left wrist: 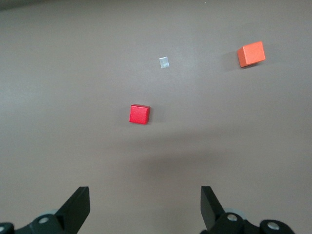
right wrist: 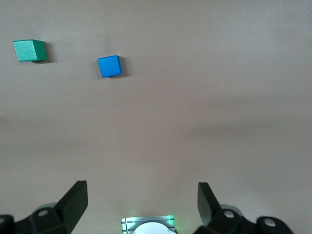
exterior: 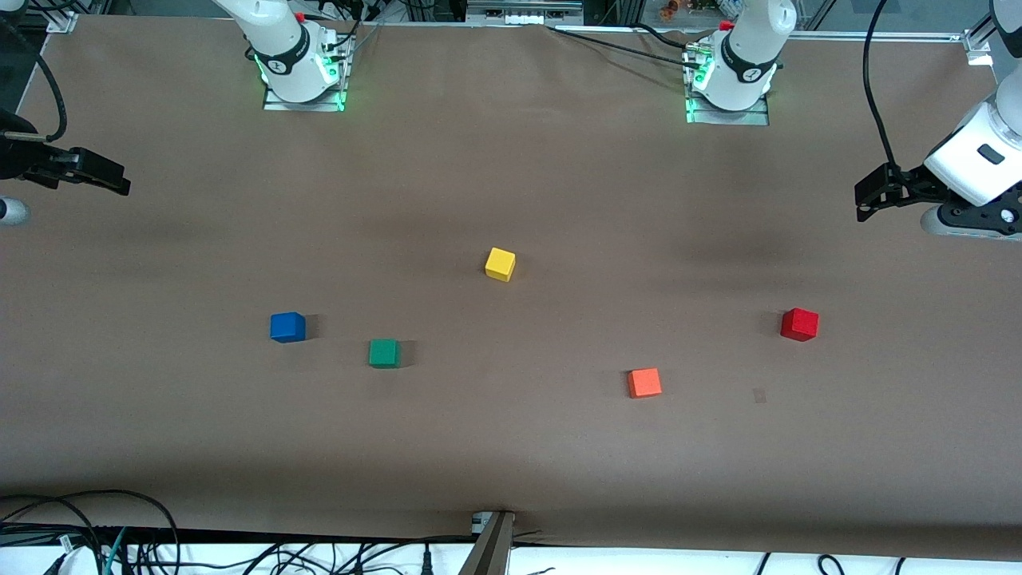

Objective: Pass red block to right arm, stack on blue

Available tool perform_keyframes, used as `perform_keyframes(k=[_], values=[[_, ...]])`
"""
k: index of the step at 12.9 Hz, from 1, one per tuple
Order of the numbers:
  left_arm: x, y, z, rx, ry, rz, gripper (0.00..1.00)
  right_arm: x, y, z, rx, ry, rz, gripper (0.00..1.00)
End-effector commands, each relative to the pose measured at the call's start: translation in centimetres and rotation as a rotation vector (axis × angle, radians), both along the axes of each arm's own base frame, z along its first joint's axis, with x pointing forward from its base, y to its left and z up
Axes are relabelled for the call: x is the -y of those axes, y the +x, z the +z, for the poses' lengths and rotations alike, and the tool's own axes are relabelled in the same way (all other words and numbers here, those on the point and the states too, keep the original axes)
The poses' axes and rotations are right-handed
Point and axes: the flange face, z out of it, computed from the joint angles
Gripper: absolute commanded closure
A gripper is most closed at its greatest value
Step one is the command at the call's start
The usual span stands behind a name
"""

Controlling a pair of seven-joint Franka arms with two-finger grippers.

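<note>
Left gripper (left wrist: pixel 145 209), a black two-finger claw with jaws spread wide and empty, hangs over the left arm's end of the brown paper-covered table (exterior: pixel 511 447); in the front view the small deep-red cube (exterior: pixel 799 324) lies toward seven o'clock from it, flat on the table, well apart from the lighter orange cube (exterior: pixel 644 382). Right gripper (right wrist: pixel 141 207) waits, equally spread, over its own end, the small solid blue cube (exterior: pixel 287 327) toward four o'clock beside a green cube (exterior: pixel 384 353). The red block looks light, rigid and smooth-faced; pinching two opposite flat sides near mid-height should hold it squarely.
</note>
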Motion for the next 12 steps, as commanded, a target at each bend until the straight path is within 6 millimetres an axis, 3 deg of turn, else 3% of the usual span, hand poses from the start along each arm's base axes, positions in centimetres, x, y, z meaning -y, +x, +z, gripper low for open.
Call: perform_keyframes(k=[1, 12], values=[[0.06, -0.04, 0.56, 0.003, -0.004, -0.019, 0.00, -0.04, 0.09, 0.35, 0.015, 0.003, 0.008, 0.00], [0.06, -0.04, 0.56, 0.003, -0.004, -0.018, 0.00, 0.05, 0.18, 0.41, 0.022, 0.003, 0.011, 0.00]])
